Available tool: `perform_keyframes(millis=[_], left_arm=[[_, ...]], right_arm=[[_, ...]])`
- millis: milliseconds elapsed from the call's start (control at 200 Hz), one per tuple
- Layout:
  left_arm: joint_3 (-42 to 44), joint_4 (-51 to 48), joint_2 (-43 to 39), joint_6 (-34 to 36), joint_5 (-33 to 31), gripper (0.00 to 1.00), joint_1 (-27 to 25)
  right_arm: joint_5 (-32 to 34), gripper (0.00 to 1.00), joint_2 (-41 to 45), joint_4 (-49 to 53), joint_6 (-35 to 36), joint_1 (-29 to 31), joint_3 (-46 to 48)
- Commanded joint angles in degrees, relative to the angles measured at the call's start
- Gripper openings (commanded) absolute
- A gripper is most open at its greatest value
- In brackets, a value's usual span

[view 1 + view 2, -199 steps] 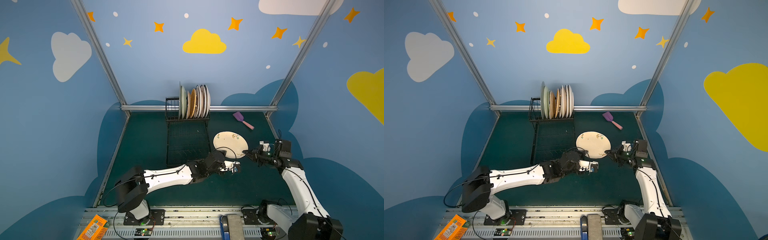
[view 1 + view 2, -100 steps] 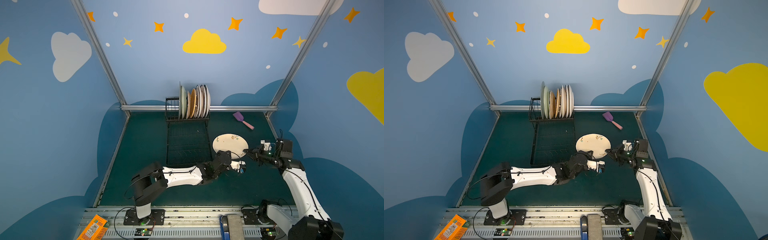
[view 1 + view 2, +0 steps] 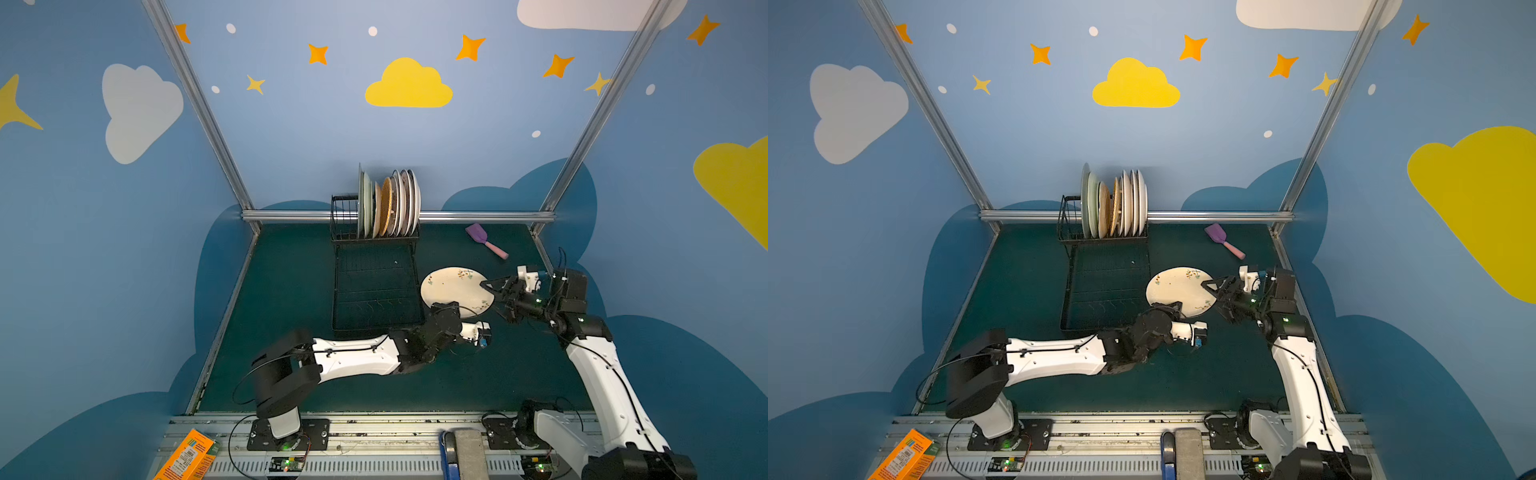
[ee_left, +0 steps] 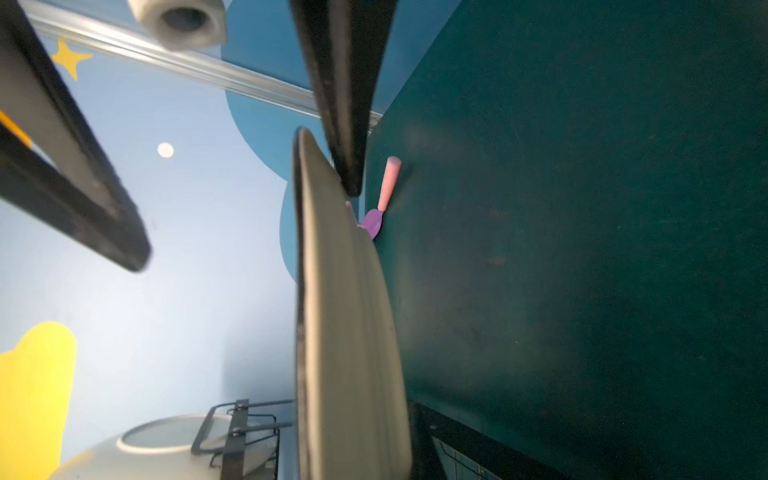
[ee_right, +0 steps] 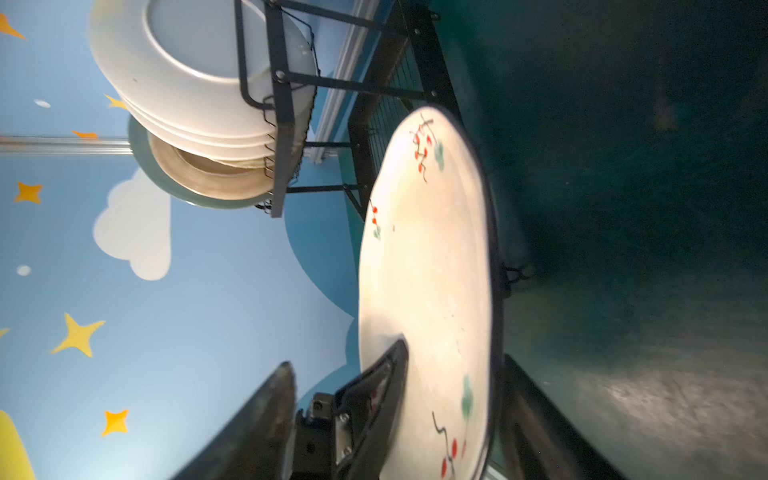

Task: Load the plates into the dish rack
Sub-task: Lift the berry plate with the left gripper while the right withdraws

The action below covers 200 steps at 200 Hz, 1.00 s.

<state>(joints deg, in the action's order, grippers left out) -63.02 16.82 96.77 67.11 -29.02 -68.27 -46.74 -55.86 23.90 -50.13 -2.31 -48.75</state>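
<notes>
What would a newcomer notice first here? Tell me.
First, the cream floral round plate right of centre: the left pincer clamps its near rim, the open right pincer is at its right edge. Then the row of upright plates in the black wire dish rack at the back.

A spatula [image 3: 484, 240] lies flat on the dark green bench [image 3: 291, 299] near its back right corner, purple blade toward the back wall, pink handle pointing toward the front right. Both top views show the spatula [image 3: 1223, 240] this way; the left wrist view catches the spatula [image 4: 386, 187] only in part, handle and a bit of blade. An orange box [image 3: 187, 457] lies at the front left, off the bench, beside the metal base rail [image 3: 374, 424]. A grey block [image 3: 467, 453] stands at the front middle. The blue walls carry a yellow cloud [image 3: 408, 85], a white cloud [image 3: 139, 108] and orange stars
</notes>
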Motion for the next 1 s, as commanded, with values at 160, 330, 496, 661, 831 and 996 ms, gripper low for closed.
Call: perform_keyframes(millis=[160,330,496,661,831,996], left_arm=[[4.0,-15.1,-17.8,-18.0,-0.4,0.04,-3.2],[1.5,-29.2,-30.2,-39.3,-3.1,0.04,-3.6],[-4.6,-37.9,-39.0,-59.9,-10.8,0.04,-2.5],[-14.2,-45.9,-42.7,-72.7,-10.4,0.04,3.7],[-27.4,-54.2,-40.1,-82.3,3.6,0.04,21.1],[-42.6,-59.7,-29.1,-83.5,17.3,0.04,33.6]], right_arm=[[4.8,0.85,0.6,-1.9,8.1,0.6,-9.5],[5.3,0.85,1.7,-4.3,9.2,2.1,-10.0],[9.6,0.85,3.3,-8.1,13.3,7.7,-7.0],[10.5,0.85,2.3,-9.1,17.1,13.9,-5.6],[9.9,0.85,2.2,-13.9,19.0,18.8,-3.1],[10.5,0.85,1.1,-14.6,21.7,24.2,-3.4]])
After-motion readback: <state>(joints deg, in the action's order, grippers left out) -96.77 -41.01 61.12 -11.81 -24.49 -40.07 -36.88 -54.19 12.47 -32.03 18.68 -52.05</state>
